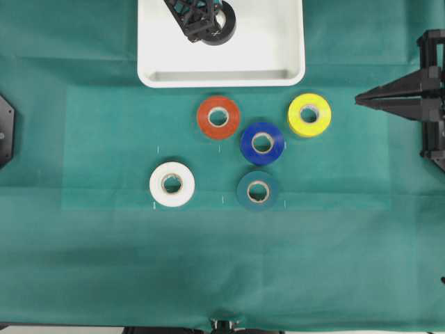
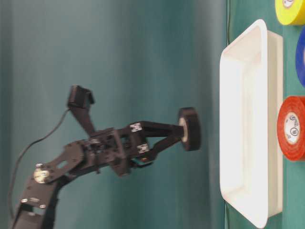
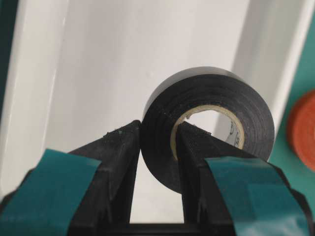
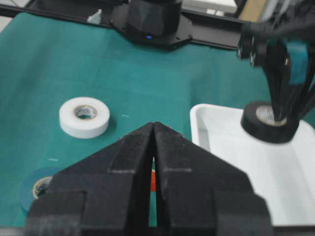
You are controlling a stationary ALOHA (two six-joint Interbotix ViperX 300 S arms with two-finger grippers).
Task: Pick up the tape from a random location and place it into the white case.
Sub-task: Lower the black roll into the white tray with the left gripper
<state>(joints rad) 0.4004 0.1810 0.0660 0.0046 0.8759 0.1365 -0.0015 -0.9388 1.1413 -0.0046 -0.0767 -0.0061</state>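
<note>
Overhead exterior view, reading left to right: a white roll (image 1: 172, 184) is lying alone on the green worktop (image 1: 83, 243), then an orange roll (image 1: 218, 117), a dark teal roll (image 1: 258, 191) and a blue roll (image 1: 262, 142) are clustering near the middle, with a yellow roll (image 1: 309, 115) further right. None of these is wanted, so they are sitting untouched.

Above them the white case (image 1: 156, 42) is waiting at the far edge. It is holding nothing on its floor that I can see. The left gripper (image 1: 217, 26) is hanging over its interior, carrying the tape (image 1: 224, 21). From the left wrist view the grip is plain: one finger is running outside the black roll and the other through its pale core, so the jaws are clamped on the roll's wall. That hold is keeping the roll steady for a straight drop.

The table-level view is showing the tape clear of the case, not touching it, so I judge the release is not yet due.

At the right edge the right gripper (image 1: 365, 99) is parked well away from everything, its jaws pressed together on nothing.
</note>
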